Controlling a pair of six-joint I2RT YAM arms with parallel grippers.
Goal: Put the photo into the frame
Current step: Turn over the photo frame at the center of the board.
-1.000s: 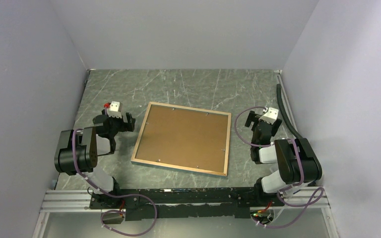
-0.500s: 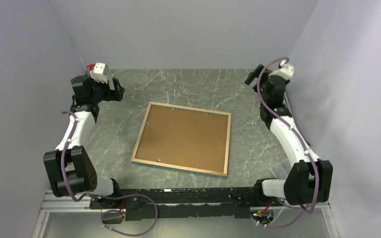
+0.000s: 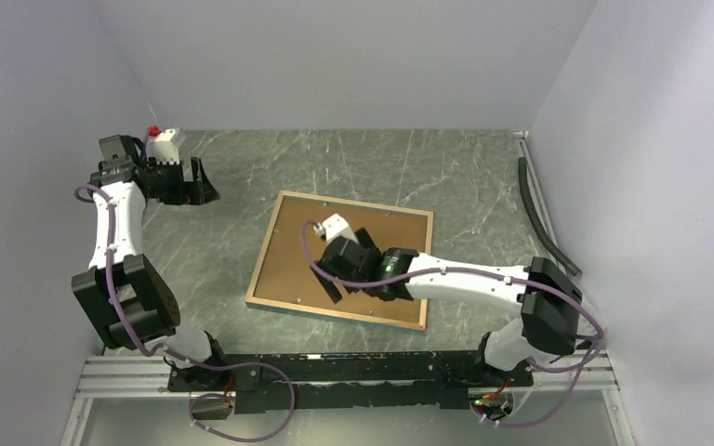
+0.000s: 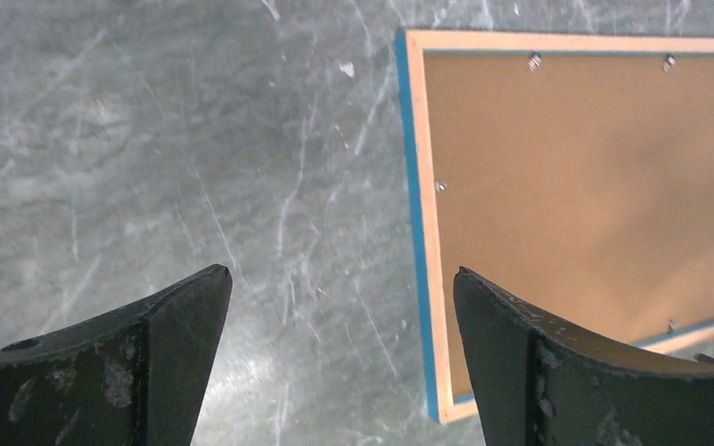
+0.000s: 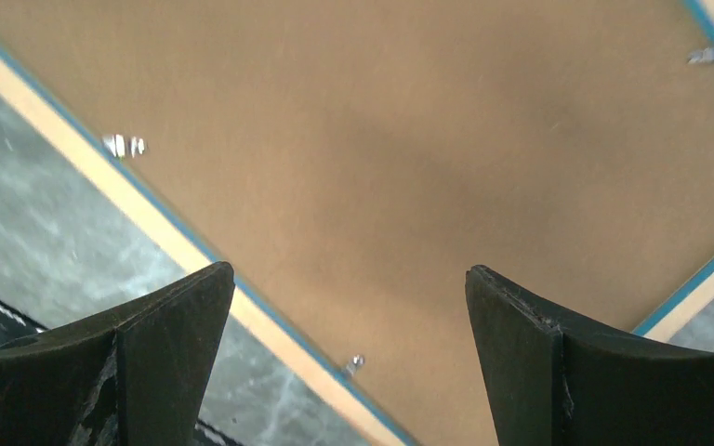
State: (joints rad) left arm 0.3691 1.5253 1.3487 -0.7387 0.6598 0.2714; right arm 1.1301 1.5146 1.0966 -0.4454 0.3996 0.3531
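Observation:
The frame (image 3: 264, 249) lies face down on the marble table, its pale wood back rim up and a thin turquoise edge showing. A brown backing board (image 3: 381, 237) fills it, held by small metal clips (image 5: 123, 145). The photo is not in view. My left gripper (image 3: 206, 184) is open and empty, held high over the table's far left; its wrist view shows the frame's rim (image 4: 421, 232) and the board (image 4: 586, 186) between and beyond the fingers. My right gripper (image 3: 332, 282) is open and empty above the board's middle.
Pale walls enclose the table on three sides. A black hose (image 3: 535, 209) runs along the right wall. The arms' metal mounting rail (image 3: 130, 376) lies along the near edge. Bare marble (image 3: 381, 158) lies beyond the frame.
Both arms unfolded and rose. The left gripper stayed at the far left. The right arm lifted to the far right, then reached across over the frame's middle. The frame has not moved.

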